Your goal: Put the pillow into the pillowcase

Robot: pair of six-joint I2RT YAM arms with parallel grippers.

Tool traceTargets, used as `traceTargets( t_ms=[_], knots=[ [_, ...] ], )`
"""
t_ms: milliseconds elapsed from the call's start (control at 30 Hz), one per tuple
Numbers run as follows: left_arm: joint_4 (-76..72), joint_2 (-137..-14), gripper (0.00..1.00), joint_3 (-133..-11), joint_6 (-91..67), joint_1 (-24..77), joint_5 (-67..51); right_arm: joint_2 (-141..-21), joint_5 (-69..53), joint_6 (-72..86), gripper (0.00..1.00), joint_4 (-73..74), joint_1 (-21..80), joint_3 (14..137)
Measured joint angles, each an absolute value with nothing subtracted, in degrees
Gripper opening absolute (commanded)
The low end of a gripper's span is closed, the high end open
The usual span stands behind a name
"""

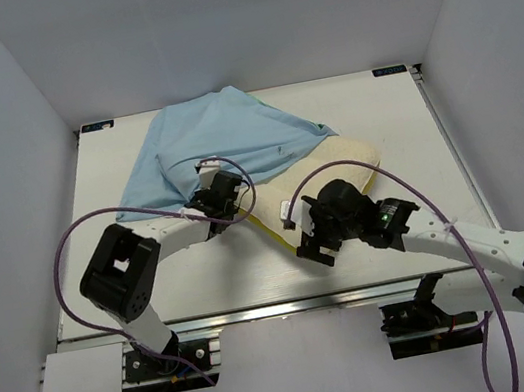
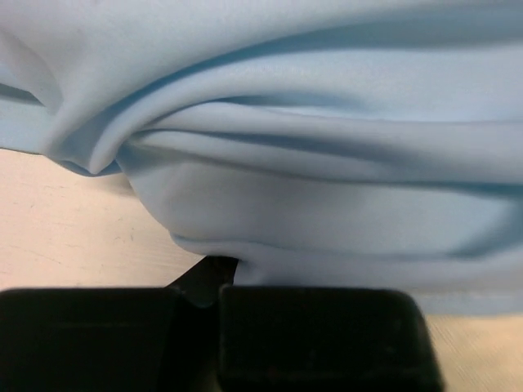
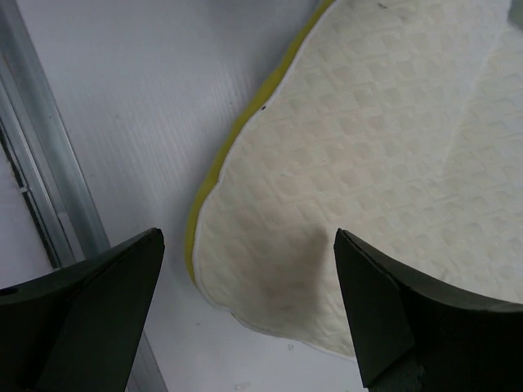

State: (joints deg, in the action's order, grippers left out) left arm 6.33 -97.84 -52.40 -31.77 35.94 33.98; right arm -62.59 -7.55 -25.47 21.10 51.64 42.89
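left end effector [image 1: 216, 200]: jaws closed, pinching a fold of the pillowcase [image 1: 221, 137] at its near hem; in the wrist view, light blue cloth is bunching just above the fingers [image 2: 310, 335].
right end effector [image 1: 313, 244]: jaws standing wide, gripping nothing; hovering over the near corner of the pillow [image 1: 341, 157], one finger over bare bench [image 1: 399, 111], the other over the dimpled face.
pillow: lying flat, running from bench centre out toward 2 o'clock; cream face up, yellow band showing along the near edge.
pillowcase: spreading from centre toward 11 o'clock, blue face up, draping over the pillow's 10 o'clock end. Cannot tell whether that end is inside the sack or only under it.
progress: early, by my reading. Most of the pillow is lying uncovered; one hem grip is in place.
left to do: opening the mouth of the sack, feeding the pillow through, then drawing the cloth over its full length. The exposed 2 o'clock end is looking like the bulk of the work.
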Motion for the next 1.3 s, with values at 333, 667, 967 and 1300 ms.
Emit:
traceTargets(
  t_ms=[333,667,967,1300],
  knots=[
    [6.22,-86.83,0.0,-50.17,-31.97,35.73,27.64,-73.43,2.46,-22.13,0.89,8.54,54.41,39.29],
    [8.97,-81.47,0.0,-49.71,-31.99,35.68,22.15,-84.01,8.54,-20.49,0.0,1.17,48.75,41.93],
    [12.19,-77.47,0.0,-50.48,-30.57,35.51,16.34,-76.05,-0.73,-17.91,0.0,10.31,43.51,53.45],
    [20.75,-82.0,0.0,-66.43,-28.58,35.0,9.72,-76.47,-7.75,-14.33,0.0,10.09,43.59,66.76]
  ],
)
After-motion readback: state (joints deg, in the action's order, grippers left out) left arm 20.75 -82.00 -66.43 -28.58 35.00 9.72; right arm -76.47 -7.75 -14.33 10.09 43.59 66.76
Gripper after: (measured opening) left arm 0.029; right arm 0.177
